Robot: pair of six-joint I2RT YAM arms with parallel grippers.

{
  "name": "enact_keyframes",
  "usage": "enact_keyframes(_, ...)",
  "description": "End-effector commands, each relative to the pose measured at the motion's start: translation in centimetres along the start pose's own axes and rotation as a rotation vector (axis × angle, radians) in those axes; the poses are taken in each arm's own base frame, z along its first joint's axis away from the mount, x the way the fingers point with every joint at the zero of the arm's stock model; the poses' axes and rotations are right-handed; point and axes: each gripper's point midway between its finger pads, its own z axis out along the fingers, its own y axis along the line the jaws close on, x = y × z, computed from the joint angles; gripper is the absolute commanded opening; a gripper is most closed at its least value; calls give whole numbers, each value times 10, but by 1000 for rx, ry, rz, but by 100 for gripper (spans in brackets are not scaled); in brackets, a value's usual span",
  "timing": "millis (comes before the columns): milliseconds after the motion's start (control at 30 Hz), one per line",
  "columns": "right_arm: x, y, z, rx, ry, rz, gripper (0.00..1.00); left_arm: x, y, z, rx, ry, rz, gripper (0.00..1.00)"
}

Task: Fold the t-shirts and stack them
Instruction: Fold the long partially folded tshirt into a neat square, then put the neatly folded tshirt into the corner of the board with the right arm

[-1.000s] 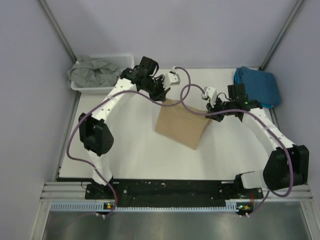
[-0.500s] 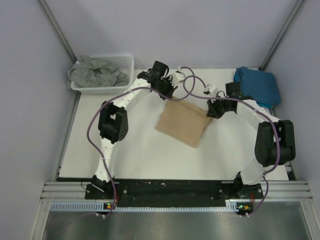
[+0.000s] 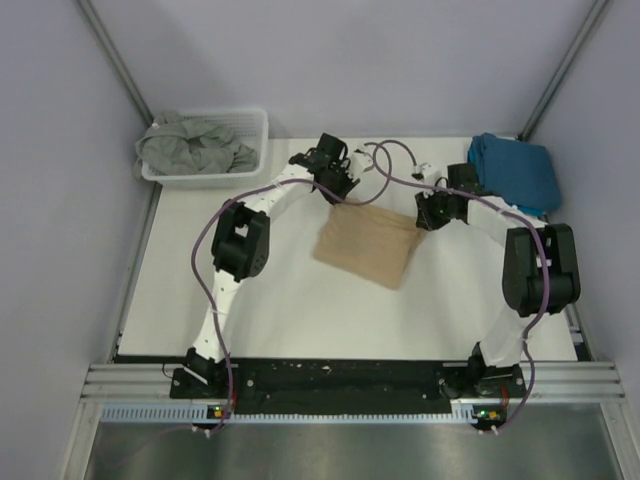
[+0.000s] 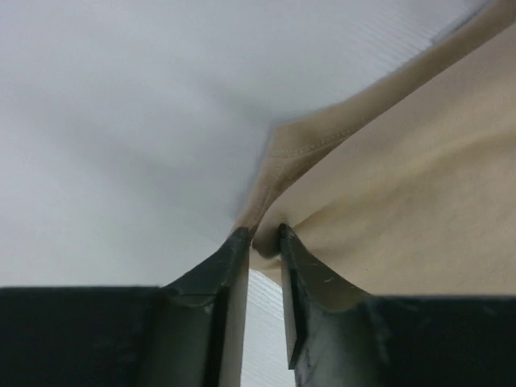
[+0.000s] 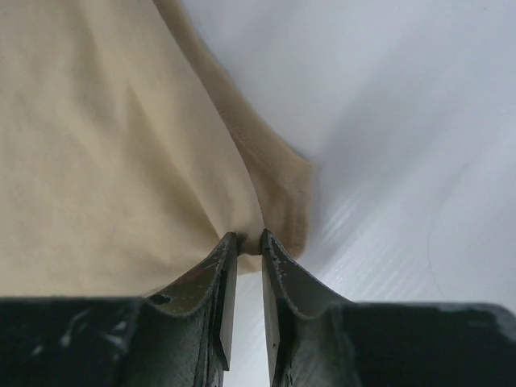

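While both arms have pulled their elbows up and in toward the middle vs a sec ago, the tan t-shirt (image 3: 366, 246) has barely budged. It's a folded rectangle lying skewed on the white surface (image 3: 270, 300), approx centre, a bit toward the far side. Its near corner sits a touch further from the bases than before and the whole thing looks slightly squarer to the far edge.

The left gripper (image 4: 260, 238) is easing open on the shirt's far-left corner. In the wrist cam the hem is bunched right between the two black fingers, w/ a small gap. Same story for the right gripper (image 5: 244, 240): fingers nearly closed, w/ the far-right corner's cloth loose between the tips. In the top view the left one has slid a little right since the earliest frame, and the right one is in pretty much the same spot.

Other stuff hasn't moved afaict. The teal-blue t-shirt (image 3: 515, 172) is folded at the far-right corner of the surface, just beside the right arm's wrist (touching or not, can't tell). The grey-green t-shirt (image 3: 190, 146) is crumpled in the white basket (image 3: 256, 121) at far left.
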Motion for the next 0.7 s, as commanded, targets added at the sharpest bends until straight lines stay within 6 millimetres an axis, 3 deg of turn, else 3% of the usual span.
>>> enact_keyframes(0, -23, -45, 5, 168, -33, 130, 20, -24, 38, -13, -142, -63, -26, 36)
enact_keyframes(100, -30, -62, 3, 259, 18, 282, 25, -43, 50, -29, -188, -96, -18, 48)
enact_keyframes(133, -36, -65, -2, 284, 5, 315, 30, -52, 54, -40, -210, -114, -14, 53)
enact_keyframes(233, -50, -59, -23, 306, -59, 409, 34, -63, 60, -70, -228, -153, -22, 59)
enact_keyframes(333, -52, -32, -37, 223, -101, 476, 42, -53, 54, -89, -174, -180, -103, 60)
enact_keyframes(400, -44, -9, -40, 144, -102, 523, 46, -34, 42, -92, -101, -176, -191, 62)
enact_keyframes(533, -11, 25, -36, 51, -90, 655, 54, -3, 1, -88, 78, -172, -295, 65)
enact_keyframes(567, -5, 31, -34, 27, -86, 690, 56, 3, -7, -85, 108, -166, -305, 70)
enact_keyframes(667, 15, 39, -23, 9, -71, 749, 57, 18, -29, -74, 185, -134, -357, 72)
